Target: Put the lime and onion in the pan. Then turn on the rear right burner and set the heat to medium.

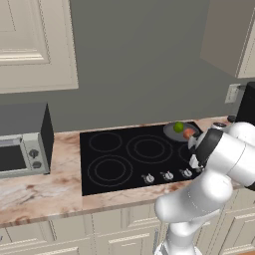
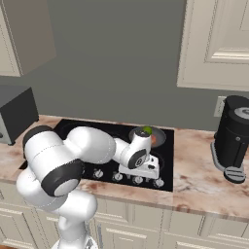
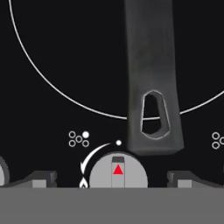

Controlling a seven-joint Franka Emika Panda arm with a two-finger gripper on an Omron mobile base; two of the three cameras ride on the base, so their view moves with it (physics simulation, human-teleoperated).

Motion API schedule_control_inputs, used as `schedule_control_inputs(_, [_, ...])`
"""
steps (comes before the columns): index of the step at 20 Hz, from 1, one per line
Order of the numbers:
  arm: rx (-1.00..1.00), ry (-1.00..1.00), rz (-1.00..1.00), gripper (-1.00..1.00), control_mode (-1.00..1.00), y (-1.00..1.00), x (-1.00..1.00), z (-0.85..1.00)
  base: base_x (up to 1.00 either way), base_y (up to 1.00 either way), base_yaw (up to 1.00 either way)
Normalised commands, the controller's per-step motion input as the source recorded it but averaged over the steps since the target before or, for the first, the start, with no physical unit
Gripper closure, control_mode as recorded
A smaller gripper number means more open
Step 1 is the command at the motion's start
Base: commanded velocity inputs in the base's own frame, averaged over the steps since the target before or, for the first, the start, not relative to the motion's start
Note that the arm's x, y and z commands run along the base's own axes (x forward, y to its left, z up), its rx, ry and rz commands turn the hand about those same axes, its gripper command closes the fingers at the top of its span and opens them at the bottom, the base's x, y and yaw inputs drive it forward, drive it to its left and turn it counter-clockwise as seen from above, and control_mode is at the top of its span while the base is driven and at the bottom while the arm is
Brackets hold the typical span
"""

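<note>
A marbled tabletop (image 1: 40, 191) carries a black cooktop (image 1: 124, 159) with a row of knobs along its front edge. At the rear right burner sits the pan (image 1: 172, 130), holding the lime (image 1: 178, 127) and the onion (image 1: 188, 133) side by side; its handle (image 3: 151, 78) reaches toward the front. The gripper (image 3: 111, 178) hangs low over the front knobs, jaws spread wide and empty, one knob (image 3: 118, 171) with a red triangle between its fingertips, seemingly untouched.
</note>
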Motion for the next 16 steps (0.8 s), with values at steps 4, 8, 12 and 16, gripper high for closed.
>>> schedule_control_inputs(4, [0.00, -0.02, 0.00, -1.00, -1.00, 0.00, 0.00, -0.09, 0.00, 0.00, 0.00])
schedule_control_inputs(8, [0.00, -0.02, 0.00, -1.00, -1.00, 0.00, 0.00, -0.10, 0.00, 0.00, 0.00])
schedule_control_inputs(12, [0.00, 0.00, 0.00, -1.00, -1.00, 0.00, 0.00, -0.02, 0.00, 0.00, 0.00])
schedule_control_inputs(16, [0.00, 0.00, 0.00, 1.00, -1.00, 0.00, 0.00, 0.00, 0.00, 0.00, 0.00])
